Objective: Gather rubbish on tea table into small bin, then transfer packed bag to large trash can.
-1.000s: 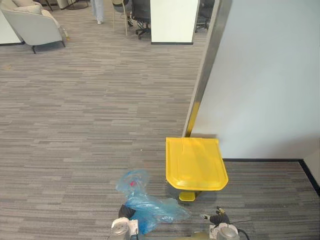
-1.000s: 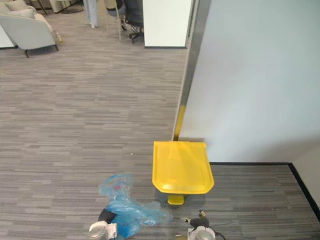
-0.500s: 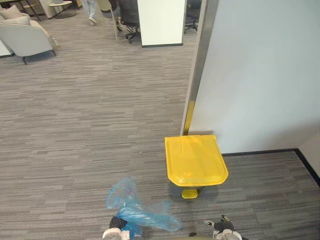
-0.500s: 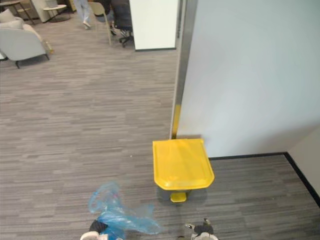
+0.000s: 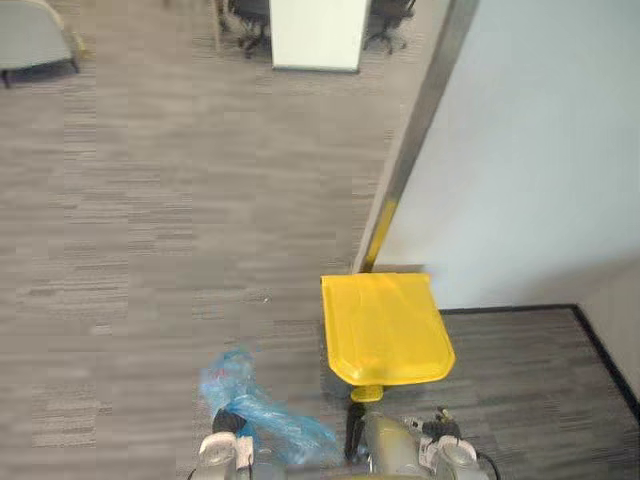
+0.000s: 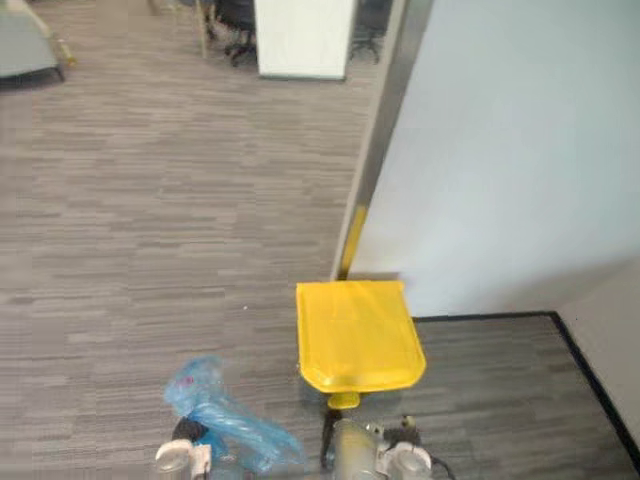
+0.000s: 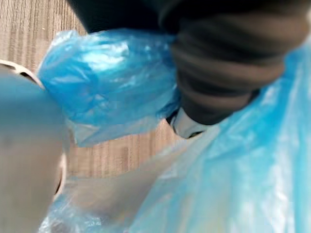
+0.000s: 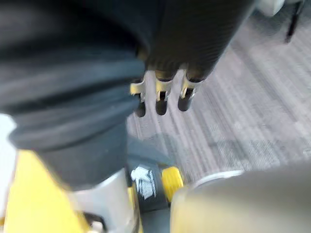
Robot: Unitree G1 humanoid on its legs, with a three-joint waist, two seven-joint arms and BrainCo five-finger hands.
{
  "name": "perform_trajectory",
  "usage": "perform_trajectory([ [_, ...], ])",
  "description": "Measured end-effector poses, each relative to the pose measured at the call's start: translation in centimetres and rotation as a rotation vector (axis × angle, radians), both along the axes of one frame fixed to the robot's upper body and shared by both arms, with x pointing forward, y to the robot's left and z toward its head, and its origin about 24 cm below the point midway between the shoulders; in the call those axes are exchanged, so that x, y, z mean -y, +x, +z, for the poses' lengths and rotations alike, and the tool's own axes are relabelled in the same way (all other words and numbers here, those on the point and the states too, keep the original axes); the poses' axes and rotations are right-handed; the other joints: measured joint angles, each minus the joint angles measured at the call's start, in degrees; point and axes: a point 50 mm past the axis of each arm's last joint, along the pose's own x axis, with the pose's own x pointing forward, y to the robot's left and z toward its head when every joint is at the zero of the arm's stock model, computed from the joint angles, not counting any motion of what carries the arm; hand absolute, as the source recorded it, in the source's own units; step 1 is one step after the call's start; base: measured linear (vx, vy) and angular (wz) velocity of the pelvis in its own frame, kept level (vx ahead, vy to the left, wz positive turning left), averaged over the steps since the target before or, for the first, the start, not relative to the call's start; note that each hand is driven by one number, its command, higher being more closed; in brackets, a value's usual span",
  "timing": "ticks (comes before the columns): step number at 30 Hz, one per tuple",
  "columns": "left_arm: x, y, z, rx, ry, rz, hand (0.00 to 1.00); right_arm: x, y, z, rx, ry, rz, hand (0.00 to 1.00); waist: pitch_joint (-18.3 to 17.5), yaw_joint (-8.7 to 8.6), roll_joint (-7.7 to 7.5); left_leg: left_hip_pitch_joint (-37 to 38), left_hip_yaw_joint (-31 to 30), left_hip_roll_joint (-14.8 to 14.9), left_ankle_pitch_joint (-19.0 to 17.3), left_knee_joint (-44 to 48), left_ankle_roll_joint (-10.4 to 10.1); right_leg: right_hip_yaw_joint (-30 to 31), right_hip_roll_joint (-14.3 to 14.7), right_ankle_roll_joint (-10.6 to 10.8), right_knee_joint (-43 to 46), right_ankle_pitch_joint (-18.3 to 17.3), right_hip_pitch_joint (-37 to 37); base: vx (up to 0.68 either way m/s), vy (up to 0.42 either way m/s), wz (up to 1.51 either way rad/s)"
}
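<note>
We see the blue plastic bag at the left hand, low in front of the robot and above the grey carpeted floor. The bag is crumpled. One puffed end rises past the hand and the rest trails toward the robot's right. In the left wrist view the blue plastic bunches up against the hand's dark cover and hides the grip, but that hand is closed on it. We cannot tell whether the bag touches the floor.

The large trash can stands on the floor against the foot of the pale wall, just beside the wall's metal edge strip. Its yellow lid is down and its yellow pedal points toward the robot. The bag sits to the can's left and nearer the robot, close to the can but apart from it.

The right hand hangs low just in front of the can, near the pedal. In the right wrist view its fingers lie side by side, relaxed, with nothing between them and the thumb.

Far across the floor we see a pale armchair, a white panel and office chairs.
</note>
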Motion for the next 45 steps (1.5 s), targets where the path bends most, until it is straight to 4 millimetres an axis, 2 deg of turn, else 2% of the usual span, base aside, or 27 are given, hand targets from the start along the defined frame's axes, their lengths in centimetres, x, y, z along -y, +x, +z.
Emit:
perform_trajectory([
  [2, 0.2, 0.0, 0.0, 0.004, -0.01, 0.011, 1.0, -0.1, 0.0, 0.0, -0.001, 0.004, 0.004, 0.0, -0.02, 0.32, 0.05, 0.95, -0.7, -0.04, 0.0, 0.14, 0.0, -0.34, -0.37, 0.04, 2.38, -2.28, 0.3, 0.23, -0.046, 0.21],
  [8, 1.2, 0.4, 0.1, 0.018, -0.042, -0.01, 1.0, -0.4, -0.3, -0.2, -0.014, 0.013, 0.018, 0.0, -0.23, 0.47, -0.51, 1.93, -2.71, 0.06, -0.03, 1.14, 0.01, -0.99, -1.32, 0.88, 4.21, -5.56, 1.47, 0.1, -0.022, 0.1],
  [13, 1.7, 0.3, 0.0, 0.014, -0.049, -0.036, 1.0, -0.5, -0.7, -0.3, -0.024, 0.016, 0.021, 0.0, -1.29, 0.03, -0.28, 1.69, -4.12, 0.51, -0.02, 0.14, -0.01, -3.21, -1.51, 1.16, 2.29, -6.04, 2.85, 0.0, -0.007, 0.2],
  [17, 1.7, -0.6, -0.3, -0.012, -0.047, -0.047, 1.0, -0.6, -1.8, -0.7, -0.051, 0.013, 0.039, 0.0, -4.37, -0.25, -0.17, 1.75, -4.63, 1.08, 0.02, -1.21, -0.09, -4.62, -1.47, 1.12, 1.29, -5.9, 3.66, 0.01, -0.004, 0.16],
  [24, 1.7, -1.2, -0.5, -0.033, -0.033, -0.081, 1.0, -0.7, -2.3, -0.9, -0.068, 0.01, 0.055, 0.0, -5.14, -0.36, -0.49, 5.61, -1.99, 0.08, 0.98, -6.0, -1.7, -3.27, -1.49, 1.35, 0.18, -4.03, 5.07, -0.06, 0.008, -0.08],
  [26, 1.8, -1.1, -0.6, -0.041, -0.028, -0.109, 1.0, -0.7, -2.5, -0.9, -0.067, 0.01, 0.053, 0.0, -5.2, -0.48, -0.79, 5.55, -1.73, -0.49, 1.32, -6.48, -1.56, -3.06, -1.55, 1.64, -0.48, -2.28, 4.9, -0.15, 0.005, -0.1],
  [27, 1.8, -1.2, -0.7, -0.044, -0.028, -0.106, 1.0, -0.8, -2.8, -1.0, -0.073, 0.012, 0.06, 0.0, -6.28, -0.26, -0.75, 4.52, -0.39, -0.17, 4.82, -8.94, -0.26, -1.18, -0.36, 3.51, -4.6, 2.43, 4.23, -0.16, -0.013, -0.22],
  [28, 1.9, -1.6, -0.8, -0.053, -0.031, -0.103, 1.0, -0.8, -2.7, -1.0, -0.07, 0.01, 0.06, 0.0, -6.7, -0.26, -0.1, 4.24, 0.26, 0.2, 5.56, -10.06, -0.21, -0.88, -0.36, 3.16, -4.76, 2.26, 3.93, -0.21, -0.018, -0.09],
  [29, 1.8, -1.5, -0.8, -0.054, -0.03, -0.104, 1.0, -1.0, -2.4, -0.8, -0.051, 0.013, 0.054, 0.0, -6.85, -0.88, -0.81, 4.28, 1.02, -0.01, 6.66, -12.95, -0.78, -1.06, -1.39, 2.64, 4.61, -1.23, 2.52, -0.14, -0.057, 0.22],
  [30, 1.7, -1.6, -0.8, -0.056, -0.028, -0.102, 1.0, -1.2, -2.8, -1.0, -0.061, 0.018, 0.053, 0.0, -7.14, -1.28, -1.8, 4.15, 1.03, -0.29, 7.46, -13.88, -1.0, -1.16, -2.47, 2.82, 9.71, -4.05, 3.29, -0.14, -0.095, 0.36],
  [31, 1.6, -1.7, -0.8, -0.058, -0.026, -0.103, 1.0, -1.6, -3.8, -1.3, -0.085, 0.031, 0.049, 0.0, -8.0, -0.96, -2.99, 3.76, 1.03, -0.5, 8.43, -14.55, -1.58, -2.36, -4.12, 2.08, 12.19, -7.61, 5.92, -0.1, -0.128, 0.21],
  [32, 1.5, -1.7, -0.8, -0.054, -0.025, -0.099, 1.0, -1.8, -4.1, -1.4, -0.094, 0.036, 0.052, 0.0, -8.27, -0.62, -3.41, 3.83, 1.16, -0.77, 8.85, -15.04, -1.9, -2.54, -4.47, 2.88, 10.27, -8.92, 7.02, -0.08, -0.206, -0.18],
  [33, 1.6, -1.7, -0.8, -0.055, -0.029, -0.091, 1.0, -1.8, -4.4, -1.6, -0.112, 0.037, 0.058, 0.0, -9.7, 0.16, -4.19, 3.73, 2.37, -1.0, 10.12, -17.02, -2.36, -3.0, -2.68, 3.69, 3.39, -10.78, 8.07, -0.06, -0.156, -0.73],
  [34, 1.9, -2.0, -1.0, -0.067, -0.041, -0.086, 1.0, -1.6, -4.5, -1.6, -0.118, 0.034, 0.056, 0.0, -11.15, 1.07, -2.09, 2.69, 3.52, -0.28, 11.37, -19.54, -2.09, -2.29, 0.57, 1.02, -5.7, -9.83, 9.6, -0.05, -0.131, -0.81],
  [35, 2.1, -2.2, -1.1, -0.074, -0.049, -0.086, 1.0, -1.4, -4.4, -1.6, -0.121, 0.029, 0.059, 0.0, -11.41, 0.91, -0.98, 2.14, 3.21, 0.28, 11.81, -20.6, -1.41, -2.02, 1.77, 0.93, -8.07, -8.0, 9.6, -0.07, -0.044, -0.77],
  [36, 2.7, -2.6, -1.3, -0.091, -0.06, -0.108, 1.0, -0.7, -4.3, -1.7, -0.14, 0.014, 0.065, 0.0, -11.92, 0.36, 0.6, 0.56, 1.43, -0.12, 13.58, -23.4, 0.94, -1.3, 3.73, 0.26, -15.08, -3.7, 9.9, -0.09, -0.037, -0.41],
  [37, 2.7, -2.7, -1.3, -0.092, -0.059, -0.118, 1.0, -0.6, -4.4, -1.8, -0.148, 0.013, 0.066, 0.0, -11.98, 0.26, 0.85, 0.35, 0.94, -0.4, 14.23, -24.16, 1.35, -1.29, 4.05, 0.15, -16.5, -2.81, 9.92, -0.11, -0.042, -0.46],
  [38, 2.5, -2.7, -1.3, -0.096, -0.049, -0.128, 1.0, -0.1, -4.5, -1.8, -0.157, 0.013, 0.041, 0.0, -11.69, 0.08, 1.01, 0.7, 0.16, -0.66, 16.2, -26.19, 1.07, -0.64, 4.89, -0.17, -18.99, -0.76, 10.11, -0.1, -0.032, -0.23],
  [39, 2.3, -2.7, -1.3, -0.102, -0.043, -0.129, 1.0, 0.0, -4.4, -1.8, -0.156, 0.009, 0.042, 0.0, -11.45, -0.16, 1.18, 0.97, 0.08, -0.63, 16.46, -26.32, 0.82, -0.4, 5.19, -0.14, -19.66, -0.24, 10.63, -0.08, -0.029, -0.16],
  [43, 1.2, -2.7, -1.3, -0.112, -0.018, -0.13, 1.0, 0.3, -4.7, -1.8, -0.165, 0.002, 0.042, 0.0, -10.65, -0.44, 0.33, 1.32, 0.04, -0.8, 16.21, -25.94, 0.38, -0.21, 5.26, 0.72, -20.46, 0.54, 11.53, -0.09, 0.012, -0.02],
  [45, 0.9, -2.6, -1.3, -0.111, -0.014, -0.12, 1.0, 0.3, -4.6, -1.8, -0.165, 0.003, 0.045, 0.0, -9.42, -0.54, 0.43, -0.14, 0.29, -0.44, 13.95, -21.43, -0.58, 0.03, 4.81, 0.9, -18.67, 0.17, 11.55, -0.06, 0.049, -0.03],
])
